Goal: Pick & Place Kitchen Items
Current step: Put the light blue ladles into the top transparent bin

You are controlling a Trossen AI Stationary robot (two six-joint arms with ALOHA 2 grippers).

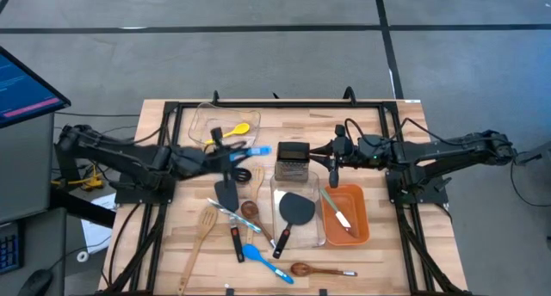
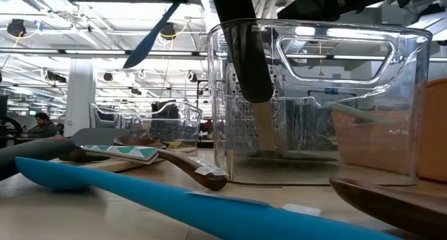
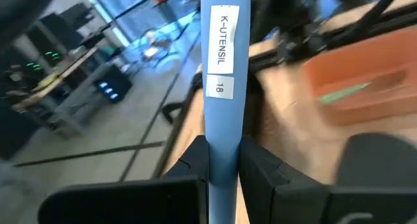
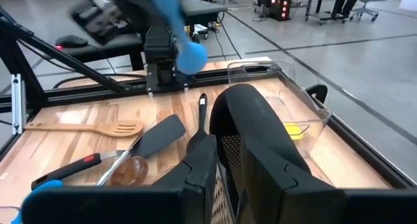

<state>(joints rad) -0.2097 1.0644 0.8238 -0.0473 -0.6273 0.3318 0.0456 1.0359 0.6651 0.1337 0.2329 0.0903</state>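
My left gripper is raised over the table's left middle, shut on a blue utensil whose handle bears a white label. The utensil shows slanting in the air in the low view. My right gripper is raised right of the steel grater, part open. Other kitchen items lie on the table: a black turner, a wooden spatula, a blue spoon and a wooden spoon. My left gripper pinches the blue utensil's handle between its two fingers, just short of the label. The handle runs on ahead along the fingers. The utensil is lifted clear of the table. My right gripper has its fingers close by the grater's black top.
A clear bin holding a black turner stands at the middle. An orange bin with a pale utensil stands to its right. A second clear bin with a yellow spoon stands far left. A black frame rims the table.
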